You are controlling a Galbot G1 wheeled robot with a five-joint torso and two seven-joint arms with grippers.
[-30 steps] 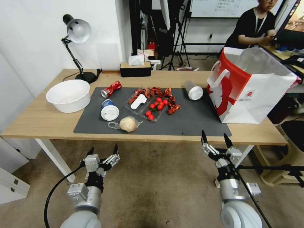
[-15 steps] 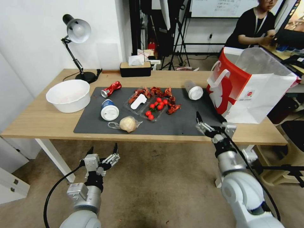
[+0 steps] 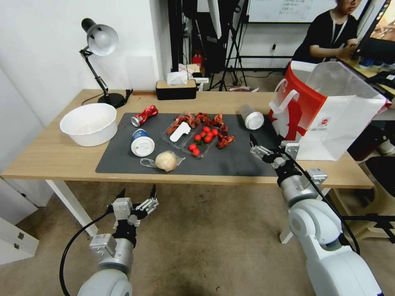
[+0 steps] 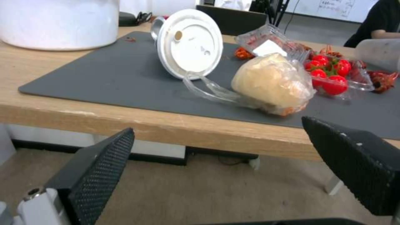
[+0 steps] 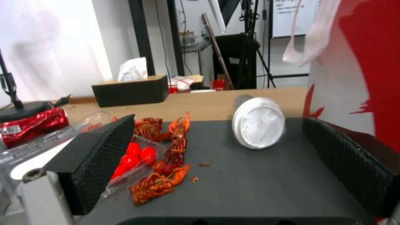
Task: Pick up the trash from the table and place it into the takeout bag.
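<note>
The empty, wide-open right pincer (image 3: 269,150) hovers over the worktop (image 3: 49,156) beside the takeout bag (image 3: 325,113), reaching toward the clear white-lidded cup (image 5: 258,125) lying near the bag; next it likely must close around that cup.

A silver-shaded desk lamp (image 3: 100,40) stands on its round black base at the far left corner, its jointed arm leaning toward the wall. Just in front of it sits a large white bowl (image 3: 89,123), off the mat's left edge. A dark tissue box (image 3: 176,89) with a wooden top and a white tissue poking out rests along the far edge, near the middle. On the mat lie red crayfish shells (image 3: 210,121) and a clear plastic tray of cherry tomatoes (image 3: 202,141), the shells curling around the tray's far side. Black tripod stands (image 3: 230,49) crowd the room behind.
</note>
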